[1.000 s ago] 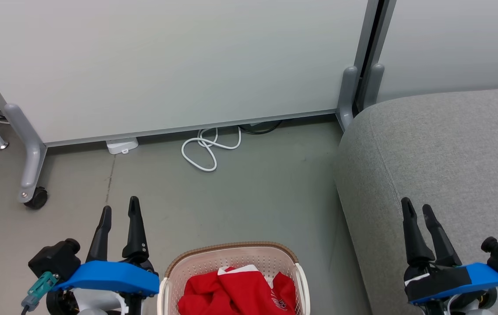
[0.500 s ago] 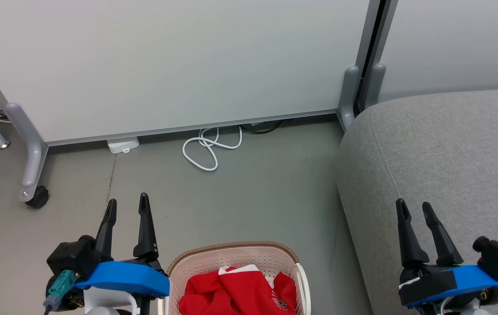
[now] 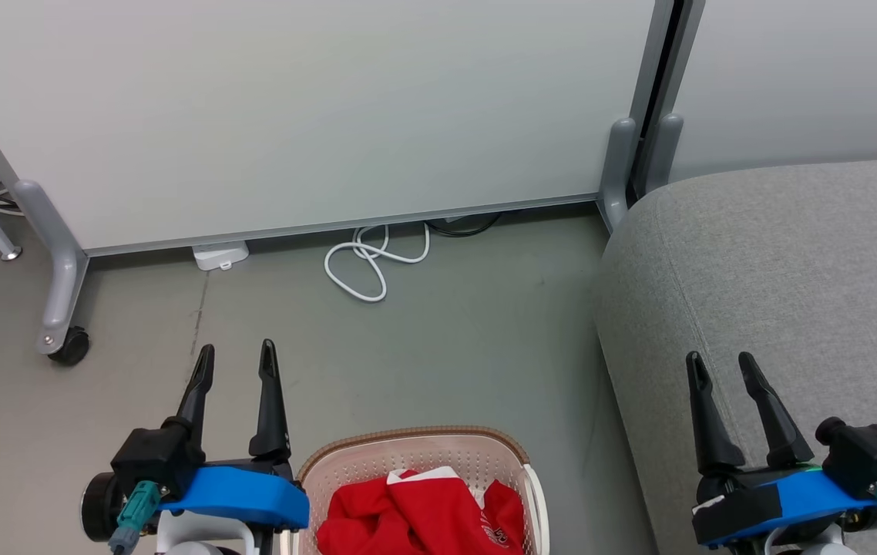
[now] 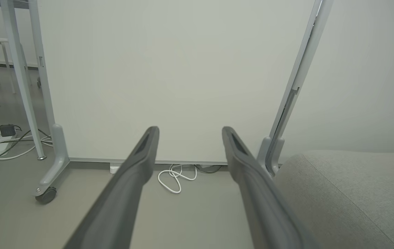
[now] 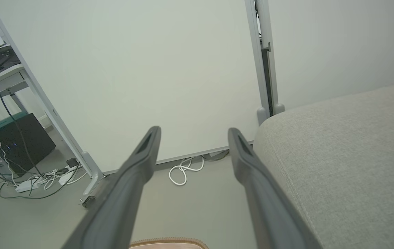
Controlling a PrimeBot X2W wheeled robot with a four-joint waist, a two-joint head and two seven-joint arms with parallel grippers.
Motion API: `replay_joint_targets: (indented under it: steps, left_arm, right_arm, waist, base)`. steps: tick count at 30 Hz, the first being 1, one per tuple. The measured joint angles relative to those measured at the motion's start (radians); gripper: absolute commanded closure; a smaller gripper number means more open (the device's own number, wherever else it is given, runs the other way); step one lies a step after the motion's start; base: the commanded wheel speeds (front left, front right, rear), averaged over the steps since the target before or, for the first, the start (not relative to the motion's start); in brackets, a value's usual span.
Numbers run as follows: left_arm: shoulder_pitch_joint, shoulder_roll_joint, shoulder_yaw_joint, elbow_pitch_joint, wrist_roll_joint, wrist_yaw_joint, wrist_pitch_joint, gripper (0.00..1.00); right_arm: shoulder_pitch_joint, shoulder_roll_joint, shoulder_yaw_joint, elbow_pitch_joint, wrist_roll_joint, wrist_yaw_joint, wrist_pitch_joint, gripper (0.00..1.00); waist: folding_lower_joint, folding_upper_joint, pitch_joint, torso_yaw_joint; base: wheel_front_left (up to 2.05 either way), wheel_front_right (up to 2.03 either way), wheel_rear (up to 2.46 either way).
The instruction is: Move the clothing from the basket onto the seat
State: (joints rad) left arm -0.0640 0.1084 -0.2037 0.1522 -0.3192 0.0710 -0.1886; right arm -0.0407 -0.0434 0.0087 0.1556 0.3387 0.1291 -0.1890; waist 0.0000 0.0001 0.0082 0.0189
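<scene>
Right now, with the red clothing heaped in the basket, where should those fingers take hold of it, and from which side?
Probably the raised fold atop the clothing, beside its white trim, coming straight down from above. It lies crumpled inside the basket, whose walls block a sideways approach, and a bunched ridge gives fingers something to pinch. The open left gripper stands nearest.

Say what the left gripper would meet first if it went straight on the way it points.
Nothing close: the left gripper points over floor towards the white partition panel, low down near the coiled white cable. Depth is unclear, so it could touch floor first.
</scene>
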Motion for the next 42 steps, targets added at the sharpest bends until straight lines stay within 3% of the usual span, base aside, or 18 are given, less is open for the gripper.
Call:
replay_joint_targets:
  steps: [7,34,42]
  left_arm:
    - [0.0,0.0,-0.007,0.0,0.042,-0.011,-0.017,0.0]
    - [0.0,-0.037,0.017,0.053,0.179,-0.119,-0.069,0.0]
    - [0.0,-0.044,0.031,0.069,0.206,-0.133,-0.073,0.0]
  right_arm:
    - [0.0,-0.001,0.008,0.0,-0.054,0.0,-0.015,0.0]
    - [0.005,-0.003,0.022,0.011,-0.226,0.0,-0.068,0.0]
    - [0.006,-0.004,0.012,0.036,-0.218,0.001,-0.074,0.0]
  waist:
    - [0.0,0.0,0.0,0.003]
    - [0.0,0.0,-0.001,0.016]
    - [0.0,0.0,0.0,0.017]
  base:
    - [0.0,0.0,0.0]
    - [0.0,0.0,0.0]
    - [0.0,0.0,0.0]
